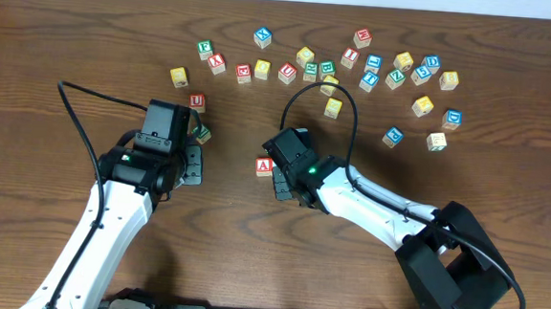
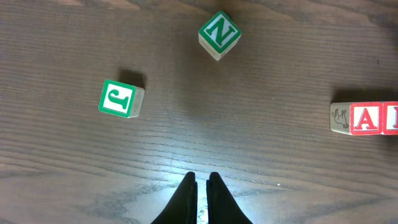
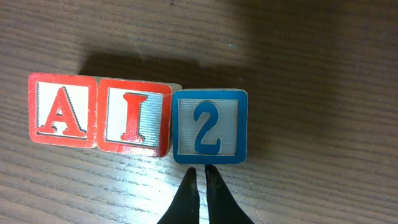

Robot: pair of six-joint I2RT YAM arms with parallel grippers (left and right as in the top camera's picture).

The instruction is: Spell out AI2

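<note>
Your right gripper [image 3: 200,177], closed and empty, sits at 6 o'clock of the 2 block [image 3: 209,126], slightly low beside the I block [image 3: 133,123] and A block [image 3: 61,114] at 9 o'clock, so nudge gently toward 12.

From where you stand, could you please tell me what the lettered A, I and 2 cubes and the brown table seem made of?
Red-bordered A cube, red-bordered I cube, blue-bordered 2 cube: likely wood, judging by the pale bare side; faces painted, ribbed, slightly glossy. Brown table: wood or wood-look laminate; grain lines, soft sheen.
</note>
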